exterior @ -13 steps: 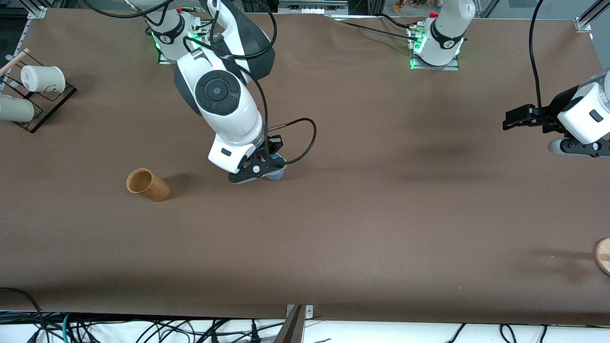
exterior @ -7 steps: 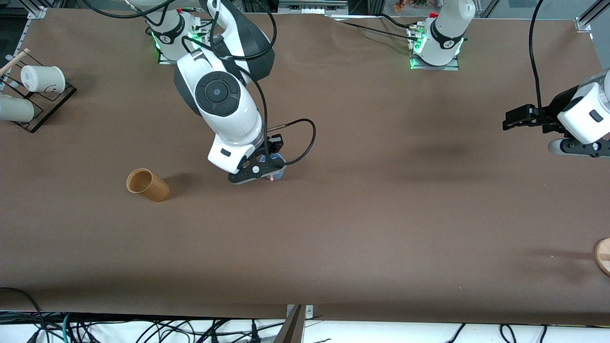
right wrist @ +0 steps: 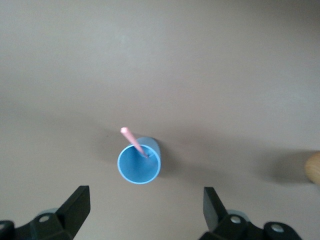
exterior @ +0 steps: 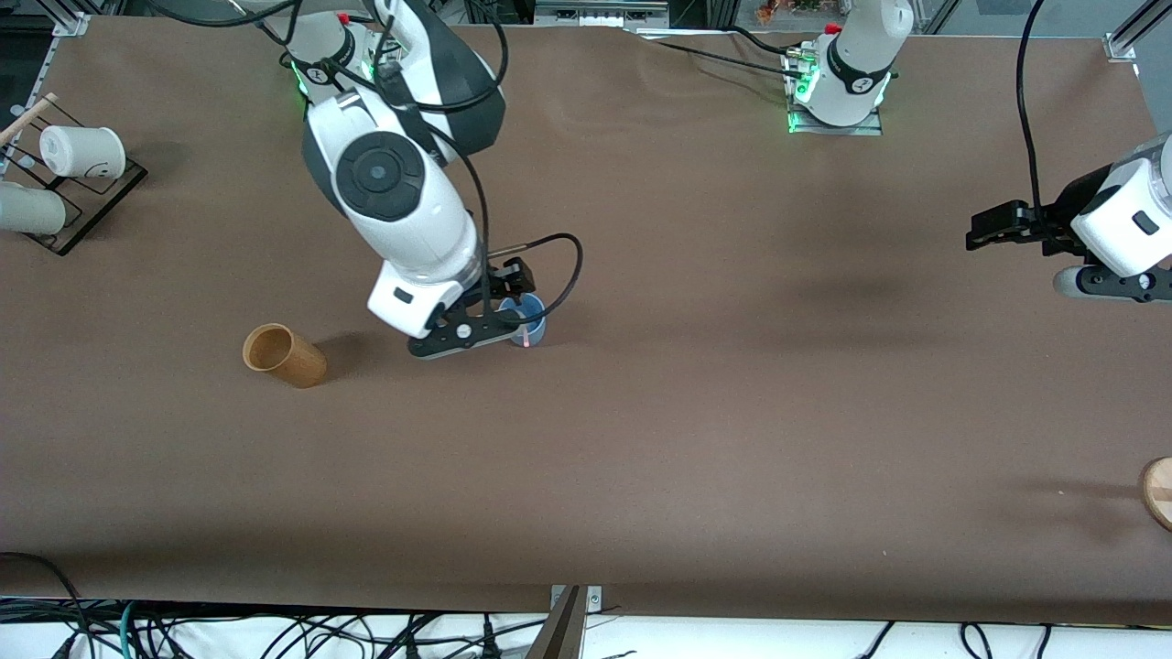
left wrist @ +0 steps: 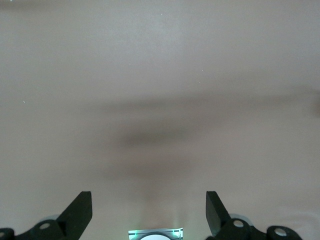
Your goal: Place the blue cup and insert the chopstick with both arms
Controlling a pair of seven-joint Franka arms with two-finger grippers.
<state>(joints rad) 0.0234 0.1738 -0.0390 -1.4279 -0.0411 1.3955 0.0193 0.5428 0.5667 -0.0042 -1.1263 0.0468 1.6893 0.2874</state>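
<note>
Right tool (right wrist: 145, 210) hanging open over blue cup (right wrist: 139, 166), chopstick (right wrist: 134, 142) leaning inside, both steps looking done; left tool (left wrist: 148, 212) waiting open, empty.

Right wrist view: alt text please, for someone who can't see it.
A blue cup stands upright on the brown table, seen from above, with a pink chopstick leaning inside it. The right gripper is open above it, holding nothing. A tan wooden object shows at the frame's edge.

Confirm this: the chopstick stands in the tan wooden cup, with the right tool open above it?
Wrong cup. The right wrist view shows the chopstick leaning inside the blue cup, with the right tool open above it.
</note>
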